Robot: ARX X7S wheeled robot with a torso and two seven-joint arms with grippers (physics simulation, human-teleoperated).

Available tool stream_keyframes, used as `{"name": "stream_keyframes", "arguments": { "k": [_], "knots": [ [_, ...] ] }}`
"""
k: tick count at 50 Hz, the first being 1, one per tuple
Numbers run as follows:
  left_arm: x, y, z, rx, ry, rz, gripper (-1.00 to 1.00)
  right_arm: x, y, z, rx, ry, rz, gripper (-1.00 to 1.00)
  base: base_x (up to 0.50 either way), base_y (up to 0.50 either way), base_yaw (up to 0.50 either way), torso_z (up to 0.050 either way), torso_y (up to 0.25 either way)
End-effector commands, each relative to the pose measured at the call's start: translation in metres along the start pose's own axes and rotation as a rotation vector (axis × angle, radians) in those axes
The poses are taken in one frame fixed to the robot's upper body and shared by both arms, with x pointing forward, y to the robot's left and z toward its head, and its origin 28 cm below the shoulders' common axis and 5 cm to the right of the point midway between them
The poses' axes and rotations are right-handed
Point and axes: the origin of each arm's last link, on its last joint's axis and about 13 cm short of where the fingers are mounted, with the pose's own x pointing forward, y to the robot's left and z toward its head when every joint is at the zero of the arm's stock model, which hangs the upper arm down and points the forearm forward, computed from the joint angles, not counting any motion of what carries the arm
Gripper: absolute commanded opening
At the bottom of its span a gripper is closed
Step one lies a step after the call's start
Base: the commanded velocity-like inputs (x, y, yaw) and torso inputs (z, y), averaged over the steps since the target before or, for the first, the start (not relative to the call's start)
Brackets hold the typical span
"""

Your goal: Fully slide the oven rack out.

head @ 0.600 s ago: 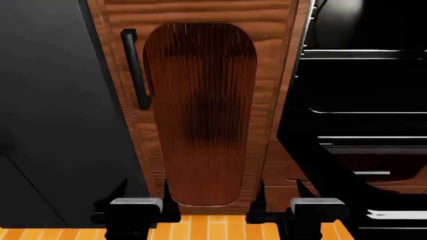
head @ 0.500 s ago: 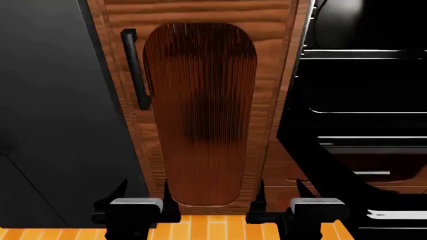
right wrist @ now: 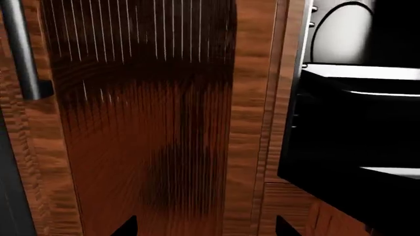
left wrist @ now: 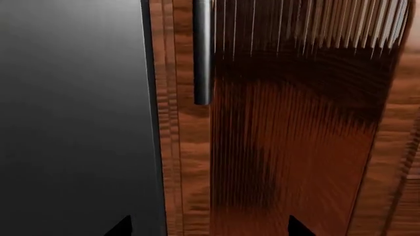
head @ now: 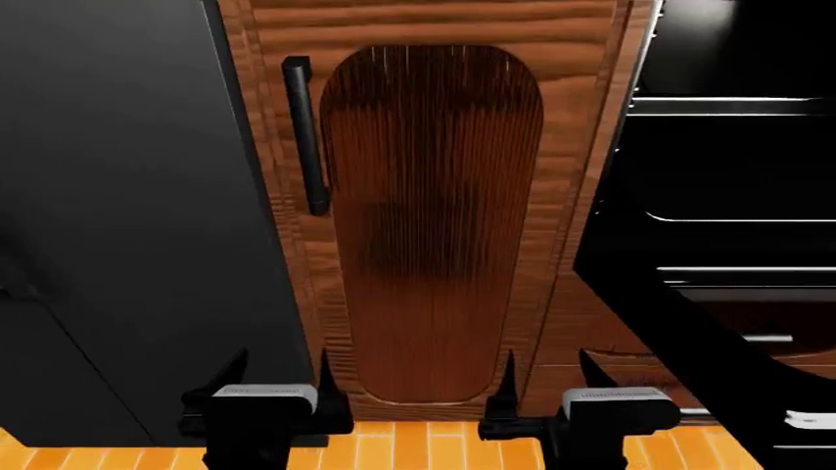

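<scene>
Wooden cabinet door (head: 432,225) filled centre frame; oven rack (head: 731,217), probably, upper right. My grippers (head: 268,397) (head: 549,392) gaped empty; best approach rightward.

Both end effectors, left (head: 281,397) and right (head: 545,397), sit low, side by side, seemingly spread and empty.

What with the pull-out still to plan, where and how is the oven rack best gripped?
Grip the pale front edge of the oven rack, near its middle, right hand coming straight from the front: it lies flat and wide in the cavity, so likely only that edge is reachable.
</scene>
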Motion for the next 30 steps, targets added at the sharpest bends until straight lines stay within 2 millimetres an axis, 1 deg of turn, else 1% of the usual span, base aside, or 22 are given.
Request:
{"name": "stream_keyframes", "arguments": {
  "k": [1, 5, 9, 16, 17, 18, 19, 20, 21, 22, 24, 25, 27, 29, 30],
  "knots": [
    [-0.001, 0.001, 0.029, 0.004, 0.019, 0.021, 1.0, -0.004, -0.001, 0.023, -0.033, -0.011, 0.009, 1.0, 0.0, 0.0, 0.0, 0.0, 0.0],
    [-0.002, 0.002, 0.066, -0.003, 0.032, -0.009, 1.0, -0.008, -0.005, 0.058, -0.019, -0.009, 0.043, 1.0, 0.0, 0.0, 0.0, 0.0, 0.0],
    [-0.002, 0.002, 0.102, -0.033, 0.074, -0.09, 1.0, -0.015, -0.007, 0.093, -0.041, 0.001, 0.087, 1.0, 0.0, 0.0, 0.0, 0.0, 0.0],
    [-0.016, 0.009, 0.171, 0.014, 0.069, -0.146, 1.0, -0.022, -0.018, 0.156, -0.069, -0.025, 0.118, 1.0, 0.0, 0.0, 0.0, 0.0, 0.0],
    [-0.016, 0.011, 0.177, 0.009, 0.07, -0.158, 1.0, -0.024, -0.019, 0.165, -0.081, -0.035, 0.118, 1.0, 0.0, 0.0, 0.0, 0.0, 0.0],
    [-0.015, 0.016, 0.181, 0.015, 0.069, -0.096, 1.0, -0.023, -0.022, 0.172, -0.094, -0.044, 0.117, 1.0, 0.0, 0.0, 0.0, 0.0, 0.0],
    [-0.011, 0.025, 0.188, 0.024, 0.067, -0.026, 1.0, -0.022, -0.025, 0.178, -0.109, -0.054, 0.093, 1.0, 0.0, 0.0, 0.0, 0.0, 0.0],
    [-0.007, 0.03, 0.198, 0.038, 0.059, 0.02, 1.0, -0.022, -0.033, 0.187, -0.139, -0.07, 0.016, 1.0, 0.0, 0.0, 0.0, 0.0, 0.0],
    [-0.005, 0.03, 0.207, 0.048, 0.049, 0.04, 1.0, -0.023, -0.038, 0.196, -0.145, -0.084, -0.068, 1.0, 0.0, 0.0, 0.0, 0.0, 0.0],
    [-0.004, 0.027, 0.216, 0.052, 0.026, 0.041, 1.0, -0.024, -0.041, 0.204, -0.131, -0.084, -0.102, 1.0, 0.0, 0.0, 0.0, 0.0, 0.0],
    [-0.015, 0.016, 0.232, 0.067, -0.011, 0.031, 1.0, -0.023, -0.046, 0.22, -0.135, -0.107, -0.168, 1.0, 0.0, 0.0, 0.0, 0.0, 0.0],
    [-0.023, 0.012, 0.238, 0.068, -0.008, -0.024, 1.0, -0.024, -0.045, 0.227, -0.141, -0.122, -0.162, 1.0, 0.0, 0.0, 0.0, 0.0, 0.0],
    [-0.042, 0.009, 0.249, 0.069, 0.029, -0.246, 1.0, -0.035, -0.041, 0.237, -0.147, -0.123, -0.028, 1.0, 0.0, 0.0, 0.0, 0.0, 0.0],
    [-0.048, 0.009, 0.258, 0.068, 0.035, -0.287, 1.0, -0.05, -0.04, 0.245, -0.152, -0.096, 0.139, 1.0, 0.0, 0.0, 0.0, 0.0, 0.0],
    [-0.05, 0.009, 0.261, 0.068, 0.035, -0.291, 1.0, -0.052, -0.042, 0.25, -0.158, -0.099, 0.14, 1.0, 0.0, 0.0, 0.0, 0.0, 0.0]
  ]
}}
